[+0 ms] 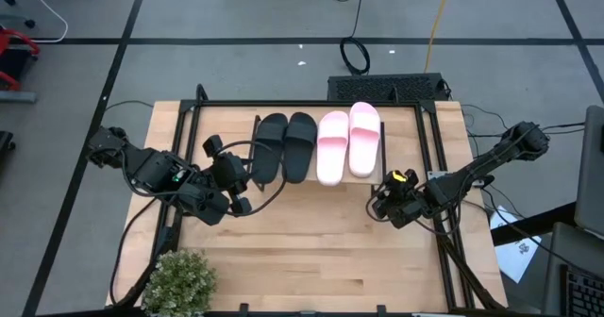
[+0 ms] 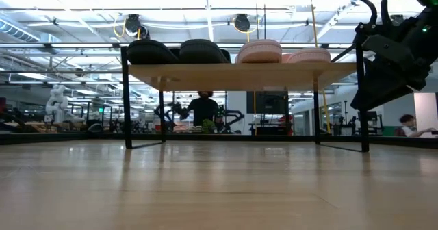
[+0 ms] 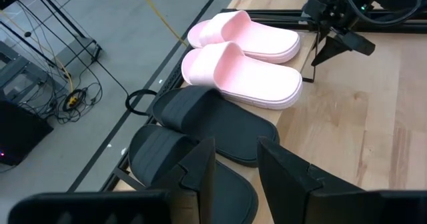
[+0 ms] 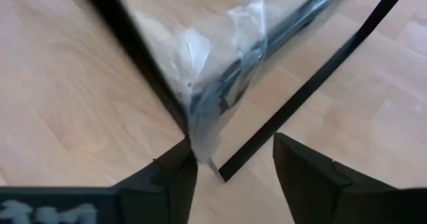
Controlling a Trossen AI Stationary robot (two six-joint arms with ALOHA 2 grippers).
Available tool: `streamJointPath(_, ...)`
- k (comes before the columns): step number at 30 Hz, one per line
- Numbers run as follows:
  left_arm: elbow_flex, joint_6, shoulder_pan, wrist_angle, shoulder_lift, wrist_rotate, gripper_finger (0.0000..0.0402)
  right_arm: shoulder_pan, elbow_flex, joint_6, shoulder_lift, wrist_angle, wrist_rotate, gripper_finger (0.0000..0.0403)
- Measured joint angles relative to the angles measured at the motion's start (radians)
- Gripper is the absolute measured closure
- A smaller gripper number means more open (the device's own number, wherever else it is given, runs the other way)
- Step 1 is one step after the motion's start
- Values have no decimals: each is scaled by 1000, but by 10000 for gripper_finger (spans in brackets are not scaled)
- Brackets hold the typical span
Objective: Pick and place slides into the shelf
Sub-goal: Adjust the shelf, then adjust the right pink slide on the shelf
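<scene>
The shelf (image 1: 311,171) stands at the table's far side, and all four slides lie side by side on its plank top. The black pair (image 1: 285,145) is on the left and the pink pair (image 1: 347,142) on the right. The low view shows the slides (image 2: 226,52) resting sole-down on the plank (image 2: 239,74). My left gripper (image 1: 238,180) is open, just left of the nearest black slide (image 3: 180,167). My right gripper (image 1: 380,202) is open and low, at the shelf's right near leg (image 4: 143,64). A thin black bar (image 4: 293,104) runs between its fingers. My right gripper has one fingertip (image 4: 183,161) right at the plastic-wrapped foot of the shelf leg (image 4: 200,127), coming from above and pointing down. Whether it touches, I cannot tell. My left gripper touches nothing.
A potted plant (image 1: 179,281) stands at the table's near left corner. A black frame (image 1: 444,213) runs along the table's sides, with cables by both arms. Bare wood (image 1: 321,251) lies between the shelf and the near edge. A person (image 2: 203,110) shows far behind the table.
</scene>
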State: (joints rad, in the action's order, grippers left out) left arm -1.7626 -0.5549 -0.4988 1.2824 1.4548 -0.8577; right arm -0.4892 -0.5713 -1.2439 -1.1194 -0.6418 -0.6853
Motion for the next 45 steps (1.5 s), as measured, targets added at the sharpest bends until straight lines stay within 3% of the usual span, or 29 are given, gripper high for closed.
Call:
streamJointPath(6,0,0,0,0,0,0,289,0,0,22,2,0,3,192)
streamJointPath(18,0,0,0,0,0,0,289,0,0,120,44,1,37,188)
streamJointPath(28,0,-1,-1,0,0,0,289,3,0,80,93,-52,-20,188)
streamJointPath(41,0,0,0,1,0,1,289,3,0,-13,256,-229,-17,188)
streamJointPath(45,0,0,0,1,0,1,289,3,0,-1,281,-192,10,188)
